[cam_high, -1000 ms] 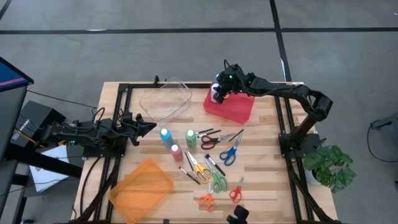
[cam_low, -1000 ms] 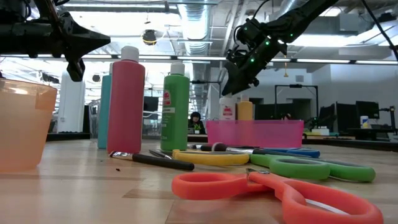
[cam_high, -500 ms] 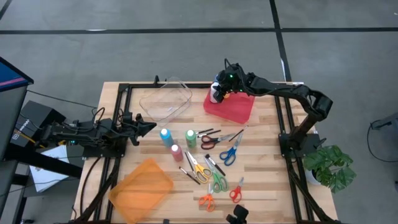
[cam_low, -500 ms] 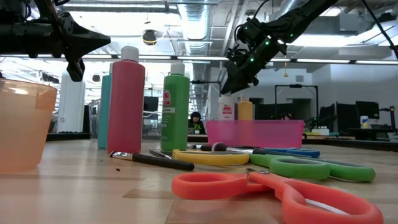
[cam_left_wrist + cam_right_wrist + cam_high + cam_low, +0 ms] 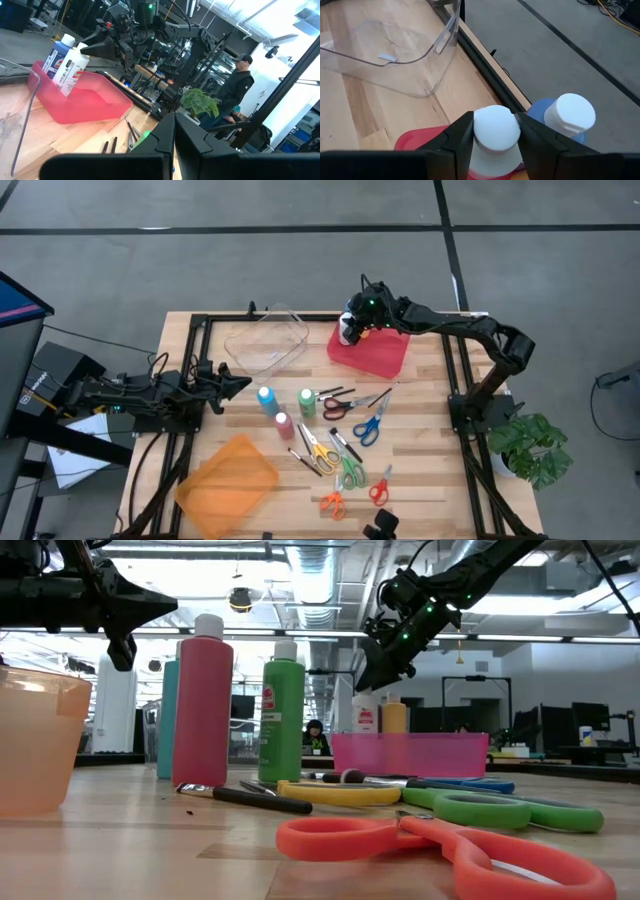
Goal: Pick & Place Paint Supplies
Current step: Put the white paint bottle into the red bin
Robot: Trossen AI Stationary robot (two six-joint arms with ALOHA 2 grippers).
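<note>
- Table (image 5: 430, 450): wood top in a black frame; the left arm waits at its left edge, its claw (image 5: 240, 385) pinched shut on nothing.
- Orange tray (image 5: 227, 484) sits at the near-left corner and a clear tub (image 5: 268, 340) at the far edge, both bare of bottles.
- Red bin (image 5: 377, 352) sits at the far edge, a little right of the middle; the right claw (image 5: 350, 332) hangs over its far-left corner.
- Right claw: half-wide, its fingers (image 5: 457, 137) clamped on the white cap of a white bottle (image 5: 494, 145) standing in the bin, just beside a blue bottle (image 5: 565, 117).
- To finish well, I judge: keep the bottle upright, set its base flat on the bin floor, then part the fingers and rise straight so the blue one is not knocked.
- Three bottles wait mid-table: teal (image 5: 266, 399), pink (image 5: 283, 425), green (image 5: 306, 402), with scissors (image 5: 368, 427) scattered beside them.
- The right wrist view alone shows the grip on the cap; the left wrist view alone shows the white bottle tilted; the low view hints at a yellow bottle (image 5: 394, 717) behind the bin wall.
</note>
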